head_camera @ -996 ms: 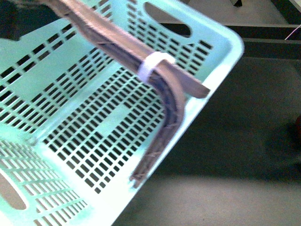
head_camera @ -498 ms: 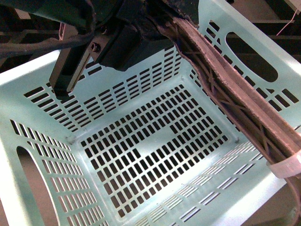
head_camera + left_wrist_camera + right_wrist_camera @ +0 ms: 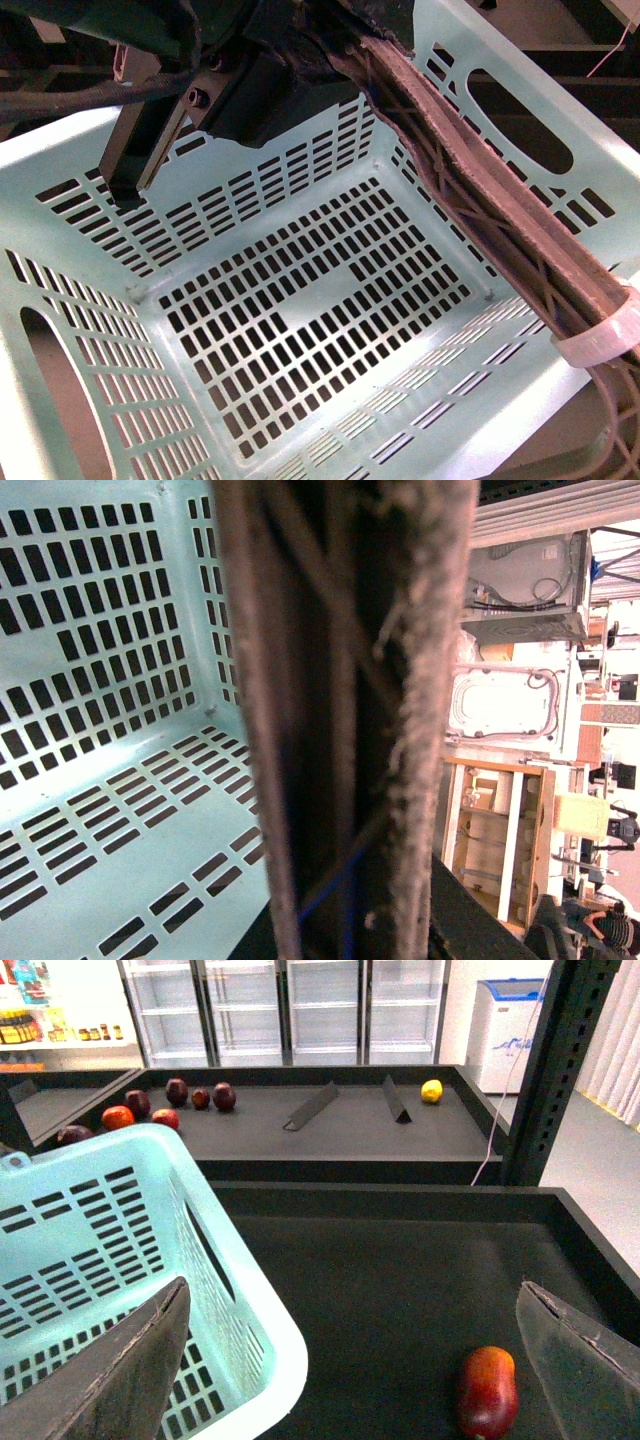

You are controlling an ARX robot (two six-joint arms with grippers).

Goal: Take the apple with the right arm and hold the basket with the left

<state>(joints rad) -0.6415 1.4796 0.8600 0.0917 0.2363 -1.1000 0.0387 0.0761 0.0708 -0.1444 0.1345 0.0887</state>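
– Apple [image 3: 488,1392] first: which way does it lie from the right gripper [image 3: 352,1286]?

– Ahead and lower, on the dark shelf floor [image 3: 380,1260]. The jaws stand wide apart with nothing in them. The apple is off-centre, though, close to the finger [image 3: 585,1360] farther from the basket [image 3: 100,1230].

– Long axis?

– It shows longer than wide, its length running roughly along the line of approach (so the fingers would close across the narrower way, I judge). A sideways shift toward that finger looks needed before descending.

– And the left gripper [image 3: 560,280]?

– Busy. Its ribbed finger lies along the basket wall with the handle cut-out, and the basket hangs tilted off the shelf. So I take it as clamped on that wall, though the second finger isn't clear to me. The right arm is plainly the nearer one; the apple doesn't show in the front view at all.

– Change from earlier?

– A second ago the front view looked down into the basket, which was farther to the left, rim toward the lower right. Half a second ago it still looked down onto the slotted floor, and now it does the same, shifted only slightly.
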